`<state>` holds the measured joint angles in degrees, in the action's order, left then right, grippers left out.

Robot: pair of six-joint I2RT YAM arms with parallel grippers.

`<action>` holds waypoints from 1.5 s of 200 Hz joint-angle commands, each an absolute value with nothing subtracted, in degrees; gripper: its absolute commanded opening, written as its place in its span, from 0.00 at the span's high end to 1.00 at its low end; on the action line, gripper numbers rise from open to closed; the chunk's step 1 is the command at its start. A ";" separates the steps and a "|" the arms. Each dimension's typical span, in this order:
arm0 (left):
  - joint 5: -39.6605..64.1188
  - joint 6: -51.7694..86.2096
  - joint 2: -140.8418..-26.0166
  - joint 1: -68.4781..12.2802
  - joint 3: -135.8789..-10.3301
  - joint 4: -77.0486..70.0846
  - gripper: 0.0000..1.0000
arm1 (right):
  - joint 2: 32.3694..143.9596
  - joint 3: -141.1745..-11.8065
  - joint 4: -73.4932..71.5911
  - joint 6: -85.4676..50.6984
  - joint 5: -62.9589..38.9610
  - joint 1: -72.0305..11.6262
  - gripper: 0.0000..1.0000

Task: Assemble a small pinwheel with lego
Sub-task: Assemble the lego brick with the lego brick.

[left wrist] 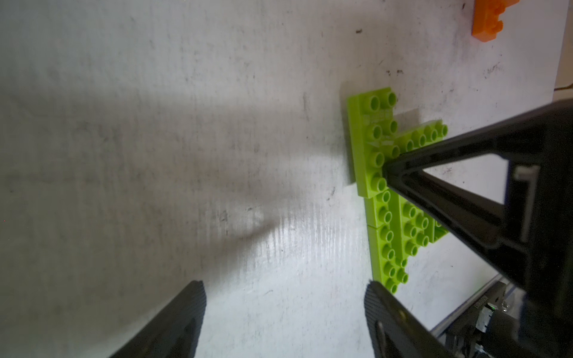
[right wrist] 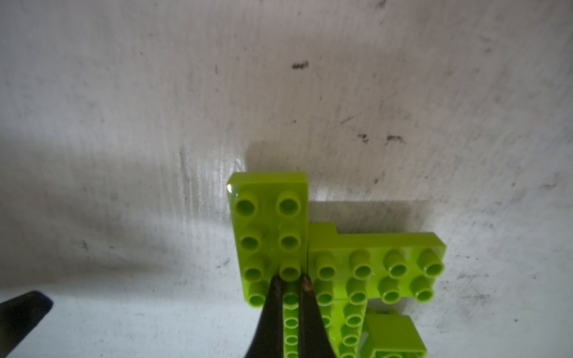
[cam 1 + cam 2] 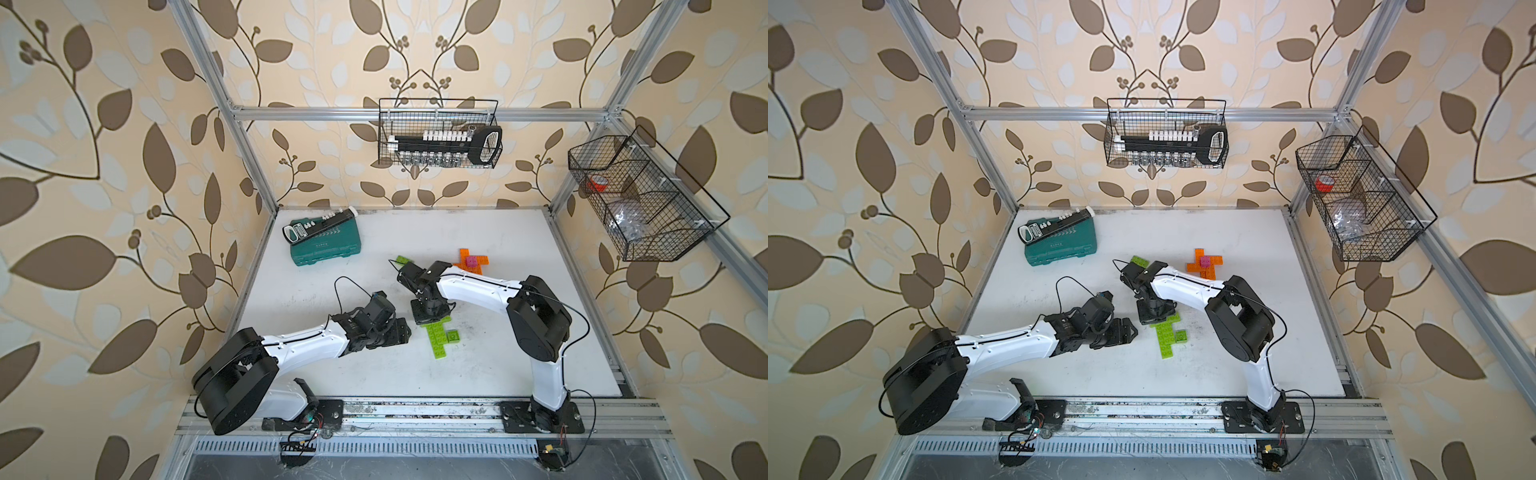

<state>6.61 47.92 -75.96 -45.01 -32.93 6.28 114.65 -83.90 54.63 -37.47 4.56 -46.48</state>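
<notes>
In both top views an orange cross [image 3: 464,254] with a pink brick [image 3: 471,262] looks built. The green lego [image 3: 439,338] mid-worktop [image 3: 374,382] lacks blades, with a spare green brick [image 3: 1139,262] well apart.

Left wrist: left pincer [image 1: 283,297] released, empty.

Right wrist: right pincer [image 2: 291,283] clenched, tips on green studs (seating a blade, I judge).

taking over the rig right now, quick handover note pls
left end effector: open, empty, beside the green lego cluster.
right end effector: shut, tips down on that cluster at mid-table.
done: orange cross with pink brick on top, at the far side.
left: green blades look only partly joined. A small green brick lies next to them, and a loose green brick lies beyond the right wrist.
</notes>
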 commanded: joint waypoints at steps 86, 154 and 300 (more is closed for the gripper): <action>4.30 46.85 -71.20 -44.38 -33.27 8.43 0.18 | 114.79 -84.73 58.55 -38.30 5.16 -47.26 0.88; 3.29 46.67 -70.42 -44.38 -33.55 9.87 0.18 | 112.91 -85.39 58.42 -38.23 4.40 -47.31 0.86; -0.74 31.00 -92.99 -33.02 -66.14 33.77 0.12 | 87.94 -70.95 46.23 -33.28 7.58 -42.22 0.60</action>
<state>0.95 36.58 -87.46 -33.65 -58.35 27.35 90.91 -73.78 48.69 -34.85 6.96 -43.81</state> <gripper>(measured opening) 0.879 0.387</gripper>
